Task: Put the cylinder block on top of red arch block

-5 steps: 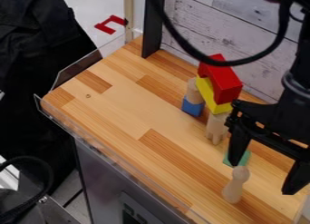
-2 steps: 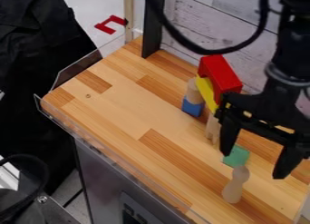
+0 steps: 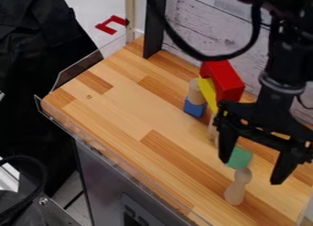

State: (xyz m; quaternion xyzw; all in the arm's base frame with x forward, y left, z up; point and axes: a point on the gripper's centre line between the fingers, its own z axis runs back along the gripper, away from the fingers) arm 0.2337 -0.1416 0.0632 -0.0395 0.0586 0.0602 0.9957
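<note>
Wooden cylinder (image 3: 196, 92), on blue block (image 3: 194, 108), up-left of spread hand (image 3: 252, 171)

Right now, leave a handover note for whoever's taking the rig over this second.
Gripper: open, holding nothing, by the green block and wooden peg.
Job's things: red arch block tops the stack, above the yellow block. A wooden cylinder stands on the blue block; I can't tell if it's the cylinder meant.
Done: no cylinder on the arch yet.
Left: confirm which cylinder, grasp it, set it on the arch, release.
</note>
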